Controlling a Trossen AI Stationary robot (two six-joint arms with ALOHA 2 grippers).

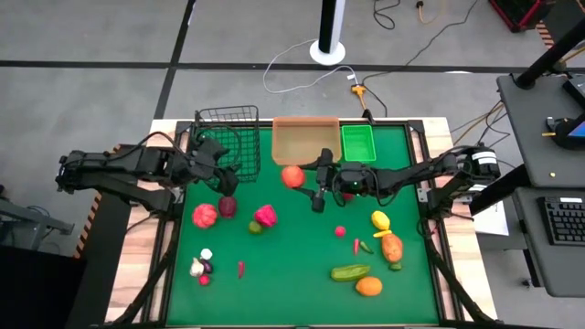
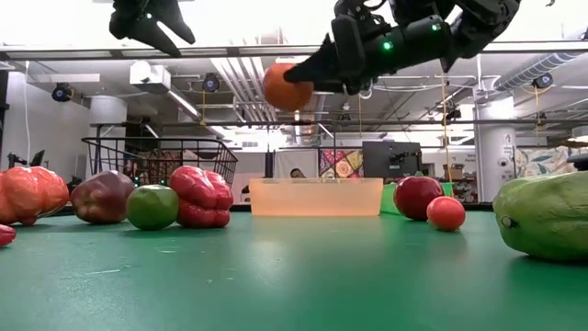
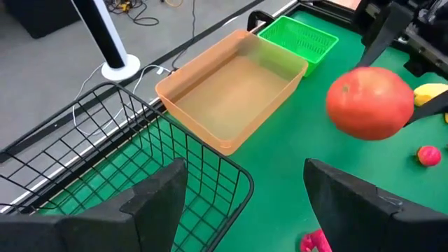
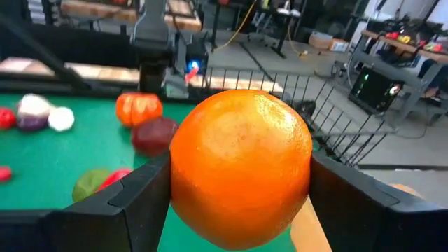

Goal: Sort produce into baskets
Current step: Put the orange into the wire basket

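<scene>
A round orange fruit (image 1: 292, 176) hangs in the air just in front of the tan tray (image 1: 304, 142), with my right gripper (image 4: 241, 185) shut on it. The black wire basket (image 1: 227, 137) stands at the far left, the green bin (image 1: 357, 142) right of the tray. My left gripper (image 3: 245, 189) is open and empty, raised over the basket's near side. More produce lies on the green mat: a red pepper (image 1: 205, 216), a dark red piece (image 1: 228, 206), a pink piece (image 1: 266, 216), a cucumber (image 1: 351, 272). My right gripper pinches the orange fruit between its two fingers, one on each opposite side (image 4: 183, 175). The fingers (image 4: 133, 196) lie level and come from the table's right side. The fruit is lifted clear of the table (image 2: 288, 85), well above the tray's rim.
Near the right side lie a yellow piece (image 1: 381, 219), a carrot-coloured piece (image 1: 392, 247), an orange (image 1: 368, 286) and a small red tomato (image 1: 340, 231). White and purple bits (image 1: 201, 265) and a chilli (image 1: 240, 269) lie at the near left. The mat's near middle is bare.
</scene>
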